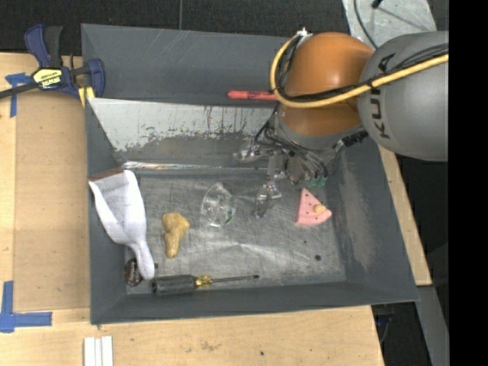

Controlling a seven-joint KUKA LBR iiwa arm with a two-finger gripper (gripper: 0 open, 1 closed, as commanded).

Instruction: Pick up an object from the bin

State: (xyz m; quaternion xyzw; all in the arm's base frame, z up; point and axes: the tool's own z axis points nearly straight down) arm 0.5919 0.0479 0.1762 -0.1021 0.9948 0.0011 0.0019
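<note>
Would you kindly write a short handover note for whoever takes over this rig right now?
Gripper: down low over the floor of the bin, right of middle; no thing seen in its grasp.
Nearest things: clear plastic piece on the view's left of it, pink wedge on the view's right.
Further off: yellowish lump, white scoop, black-handled screwdriver along the near wall.
Done: arm lowered in.
Left: grasp one thing and lift it out.
</note>
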